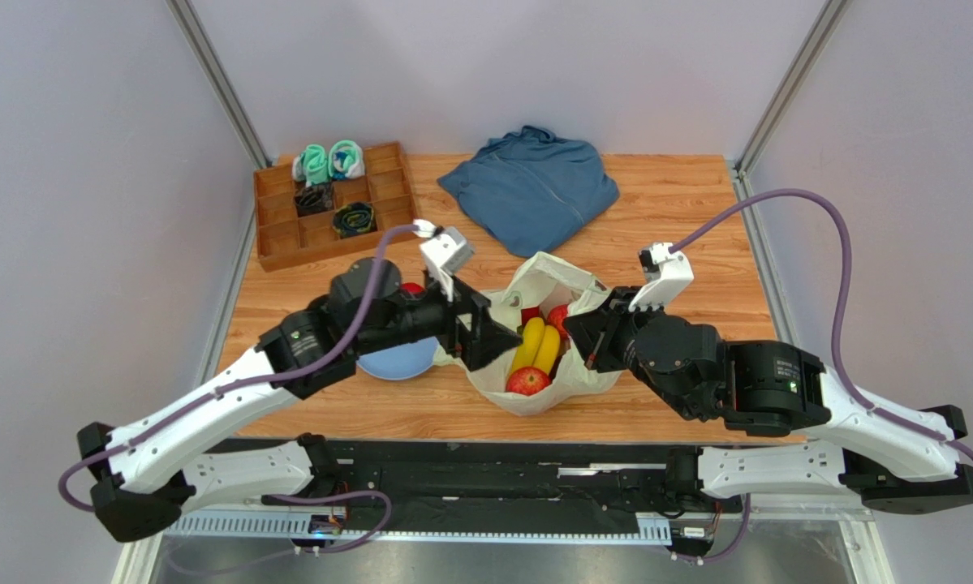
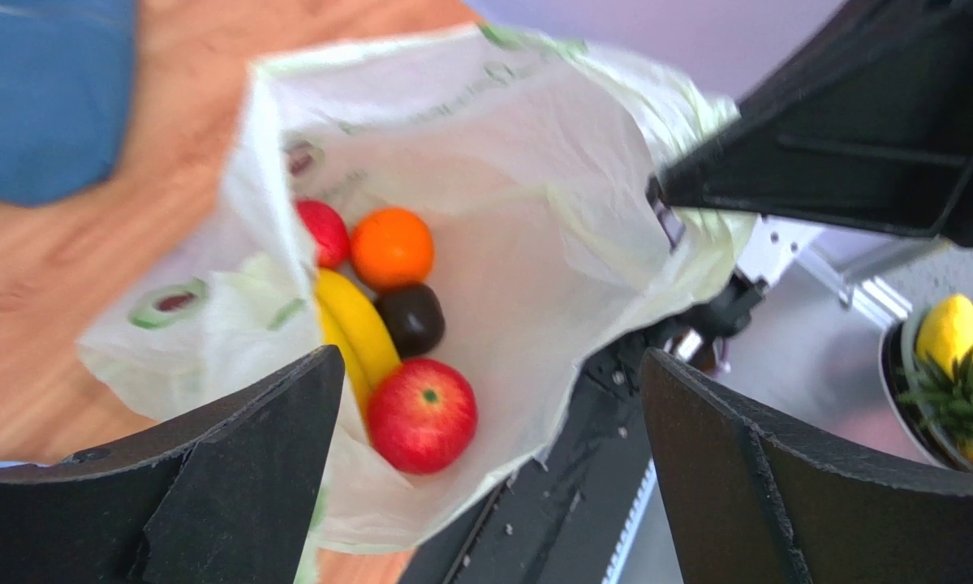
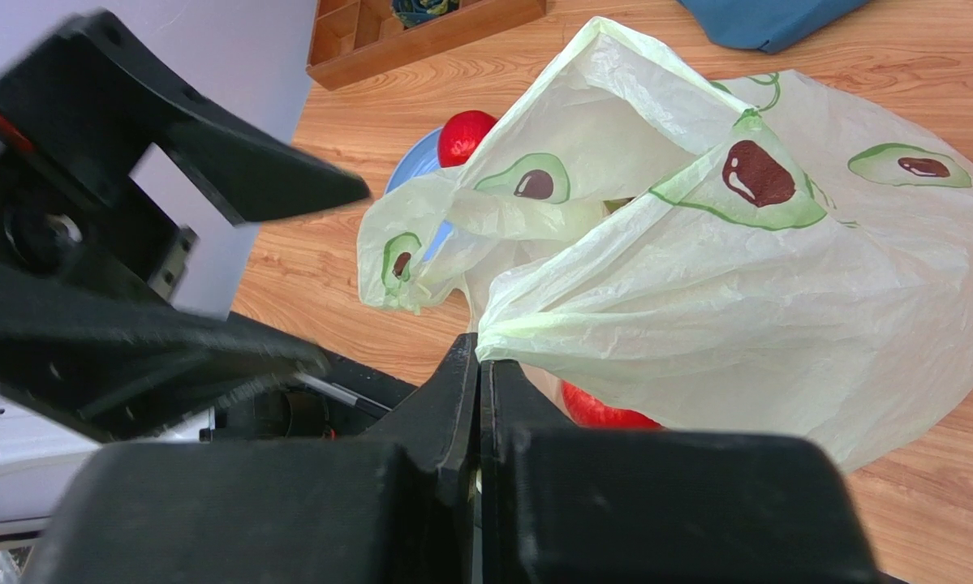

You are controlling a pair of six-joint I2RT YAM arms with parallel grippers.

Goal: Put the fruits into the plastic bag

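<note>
The pale-green plastic bag (image 1: 583, 377) lies open at the table's front middle. In the left wrist view it holds a red apple (image 2: 422, 414), a yellow banana (image 2: 357, 329), a dark avocado (image 2: 412, 319), an orange (image 2: 391, 247) and another red fruit (image 2: 323, 231). My left gripper (image 1: 485, 335) is open and empty at the bag's left rim, jaws wide apart (image 2: 491, 365). My right gripper (image 3: 479, 353) is shut on the bag's right edge (image 3: 723, 280) and holds it up. One red fruit (image 1: 412, 290) lies on the blue plate (image 1: 400, 359). Grapes are hidden.
A wooden divided tray (image 1: 278, 225) with rolled socks stands at the back left. A folded blue garment (image 1: 530, 189) lies at the back middle. A bowl of other toy fruits (image 2: 954, 365) shows beyond the table's near edge in the left wrist view.
</note>
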